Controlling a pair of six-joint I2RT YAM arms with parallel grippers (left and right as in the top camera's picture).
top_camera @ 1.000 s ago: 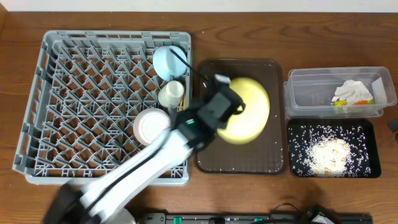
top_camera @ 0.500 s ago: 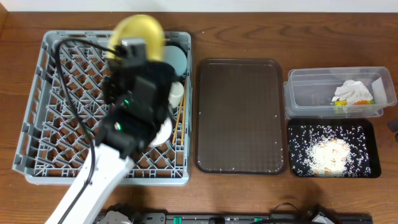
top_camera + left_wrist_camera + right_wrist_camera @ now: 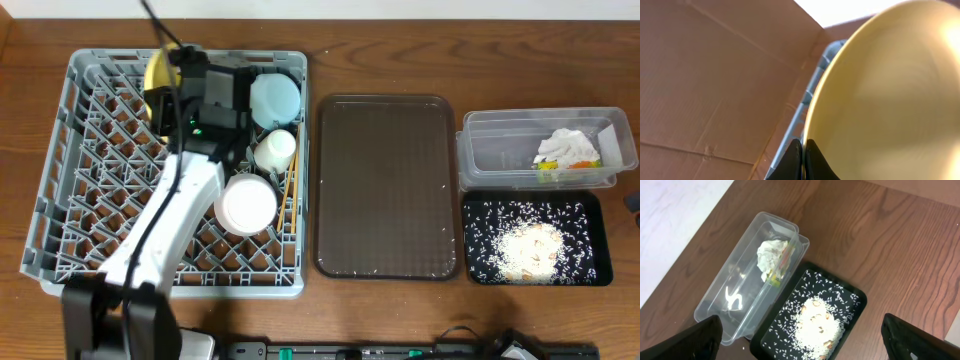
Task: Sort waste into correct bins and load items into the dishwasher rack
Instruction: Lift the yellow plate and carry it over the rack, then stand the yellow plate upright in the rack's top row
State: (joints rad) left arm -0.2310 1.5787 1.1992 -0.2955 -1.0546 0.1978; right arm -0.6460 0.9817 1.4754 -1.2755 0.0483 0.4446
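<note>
Plate [image 3: 158, 80], yellow, sits in the left gripper [image 3: 801, 157], jaws pinched narrow on its rim. We read it as held on edge so it can drop between pegs at 11 o'clock of the dishwasher rack [image 3: 60, 180]. We can't tell if it touches the pegs yet. Light-blue dish [image 3: 275, 98] is at 1 o'clock of the rack, white cup [image 3: 275, 150] and white bowl [image 3: 246, 203] are below it, and chopsticks [image 3: 291, 195] lie along the 3 o'clock wall. All 4 are packed on 1 side, leaving slots for the plate.

Right gripper [image 3: 807, 350] hangs spread wide, holding nothing, beside the bins at 3 o'clock of the table [image 3: 400, 60]. Tissue [image 3: 565, 147] and wrapper [image 3: 779, 269] lie in the clear tub [image 3: 490, 150]; rice scraps [image 3: 530, 250] are in the black tray [image 3: 475, 240]. Brown serving tray [image 3: 385, 185] in the middle carries only a few grains.

Surface is dark wood grain. Cardboard panel [image 3: 715, 90] stands beside the rack, with a pale strip past the table's 12 o'clock edge.
</note>
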